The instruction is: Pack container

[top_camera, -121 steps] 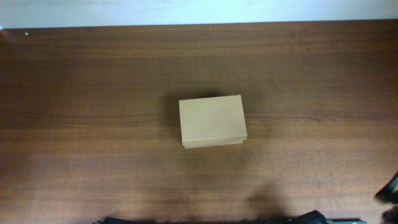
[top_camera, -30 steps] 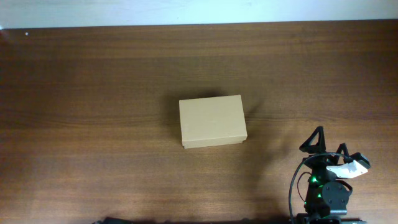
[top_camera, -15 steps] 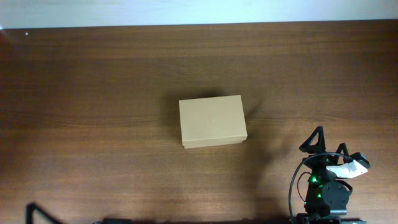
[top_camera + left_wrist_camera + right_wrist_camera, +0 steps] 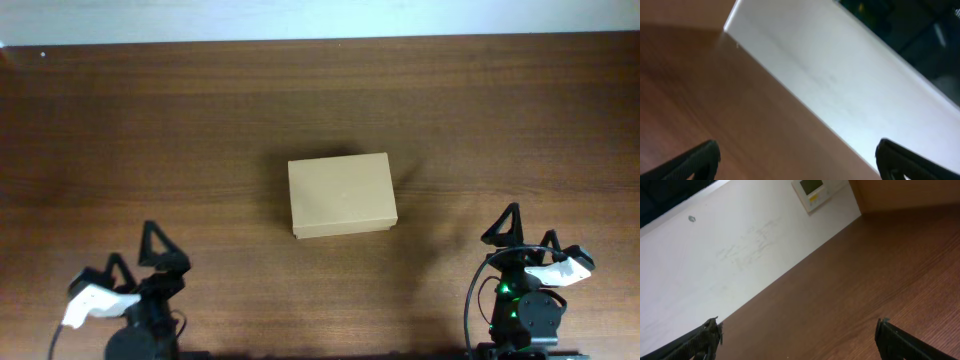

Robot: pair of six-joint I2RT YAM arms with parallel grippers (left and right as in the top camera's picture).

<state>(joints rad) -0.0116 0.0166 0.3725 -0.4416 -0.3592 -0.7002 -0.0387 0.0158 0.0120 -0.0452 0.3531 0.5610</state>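
Note:
The container [image 4: 342, 195] is a small tan cardboard box with its lid shut, sitting at the middle of the brown wooden table [image 4: 150, 120]. My left gripper [image 4: 135, 248] is near the front left edge, open and empty, well apart from the box. My right gripper [image 4: 528, 228] is near the front right edge, open and empty, also apart from the box. In the left wrist view the two fingertips [image 4: 800, 162] stand wide apart over bare table. The right wrist view shows the same wide gap [image 4: 800, 340]. The box does not show in either wrist view.
A white wall strip [image 4: 300, 18] runs beyond the table's far edge. A small wall panel with a screen [image 4: 812, 191] shows in the right wrist view. Nothing else lies on the table.
My left arm has come into view at the front left. My right arm, which came in earlier, has held still. The box has not moved.

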